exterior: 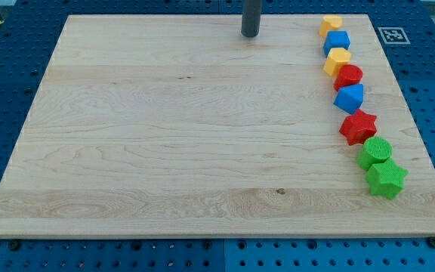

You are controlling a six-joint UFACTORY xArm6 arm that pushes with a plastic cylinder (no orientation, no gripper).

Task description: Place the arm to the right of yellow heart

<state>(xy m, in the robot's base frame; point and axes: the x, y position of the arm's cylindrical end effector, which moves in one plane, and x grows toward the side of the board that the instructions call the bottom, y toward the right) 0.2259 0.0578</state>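
My tip (250,35) rests on the wooden board (165,136) near its top edge, a little right of the middle. Two yellow blocks lie in a column of blocks at the view's right: one at the top (331,25) and one lower down (337,60). I cannot tell from their outlines which one is the heart. My tip is about a hundred pixels to the left of both yellow blocks and touches no block.
The column runs down the board's right side: a blue cube (337,41) between the yellow blocks, then a red block (348,76), a blue block (350,98), a red star (358,126), a green round block (374,152) and a green star (386,179).
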